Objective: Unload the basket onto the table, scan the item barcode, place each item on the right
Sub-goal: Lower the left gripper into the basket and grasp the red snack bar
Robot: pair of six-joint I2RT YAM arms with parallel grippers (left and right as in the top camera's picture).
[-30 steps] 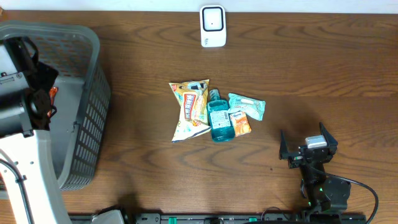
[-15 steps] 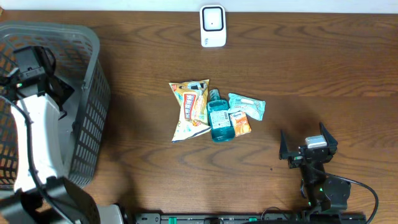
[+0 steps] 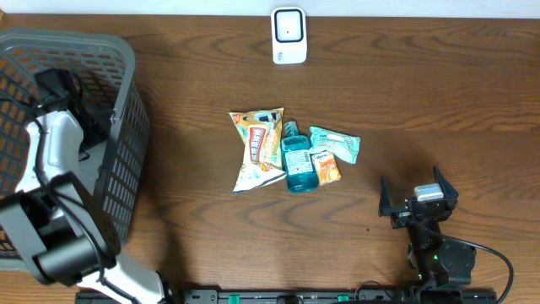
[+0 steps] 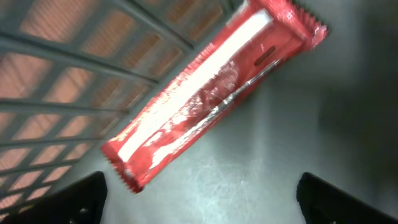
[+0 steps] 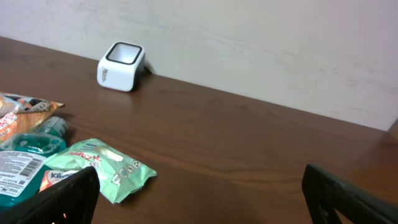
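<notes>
table (image 3: pixel 439 93): dark wood, and it carried everything I had to work with.
basket (image 3: pixel 126 93): grey mesh, at my left edge, with my left arm reaching down inside. I judged that lifting out at a slant could catch the wall and drag the basket along.
left gripper (image 4: pixel 202 205): my jaws stood wide and held nothing, over the basket floor just short of the red packet (image 4: pixel 211 93).
right gripper (image 3: pixel 415 201): jaws wide, empty, near the front edge, well apart from the goods.
snack bag (image 3: pixel 257 148): yellow, mid-table, its right side touching the bottle.
bottle (image 3: pixel 297 160): blue-green, on its side. Being round, it could roll out of a pinch and shove its neighbours.
red packet: flat on the basket floor, beside the mesh. It was thin and glossy, so fingertips might skate over it.
tissue pack (image 3: pixel 335 142): teal, just right of the bottle.
scanner (image 3: pixel 288 35): white, at the far edge, well apart from every item. A code turned away or creased would likely not read.
orange sachet (image 3: pixel 326 166): smallest, wedged against the bottle and tissue pack. A grab there would likely take a neighbour too.
</notes>
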